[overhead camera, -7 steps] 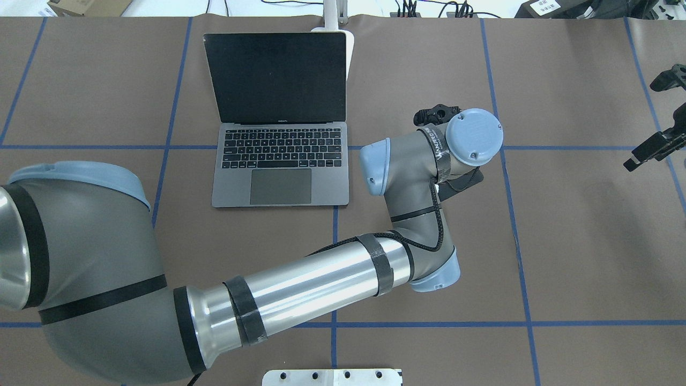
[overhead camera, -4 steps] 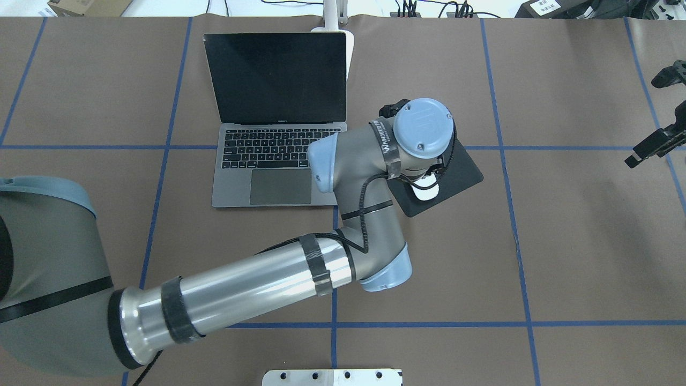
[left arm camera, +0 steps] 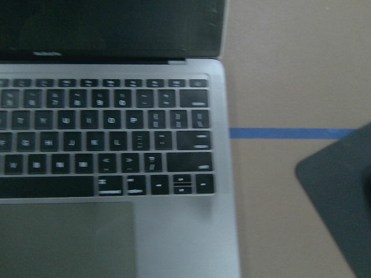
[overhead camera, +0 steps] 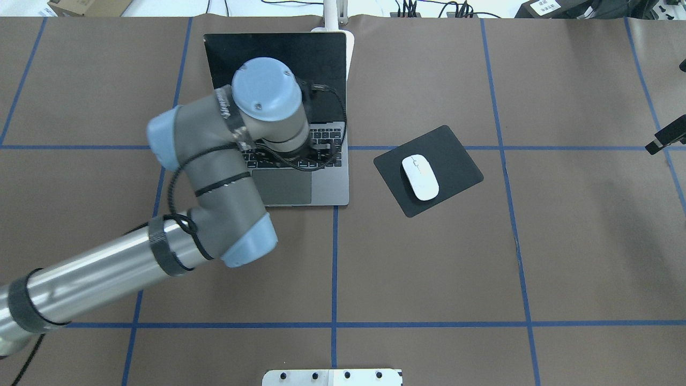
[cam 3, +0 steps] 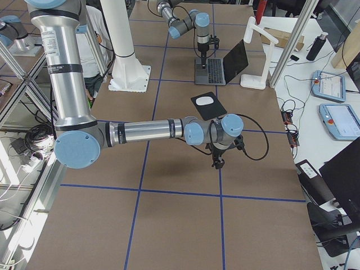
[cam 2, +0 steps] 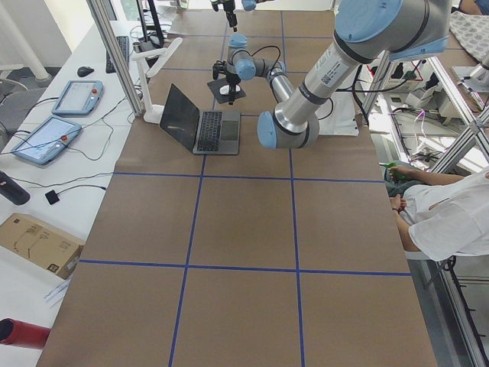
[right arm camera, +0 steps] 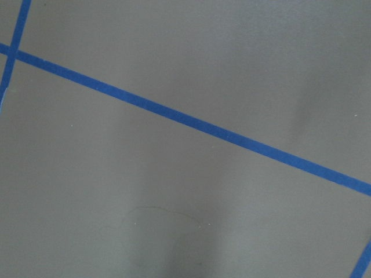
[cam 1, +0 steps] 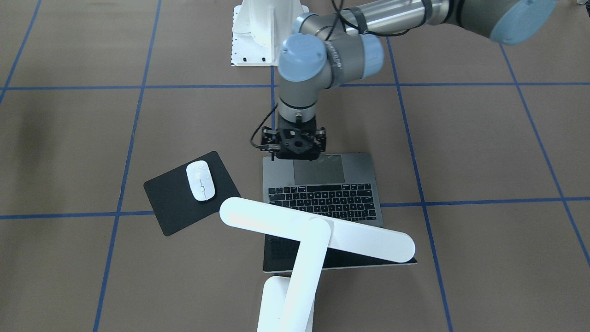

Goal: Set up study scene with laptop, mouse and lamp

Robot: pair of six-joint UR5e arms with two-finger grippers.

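hovering left hand, downturned over laptop

The dark-grey laptop lies open, the white oval mouse rests near its right side, and the white lamp stands behind its screen.

Overhead, the left arm's wrist covers most of the laptop and all of the left gripper — its jaws are unreadable from the front too. The screen hides most of the lamp; the picture's edge cuts off the right gripper.
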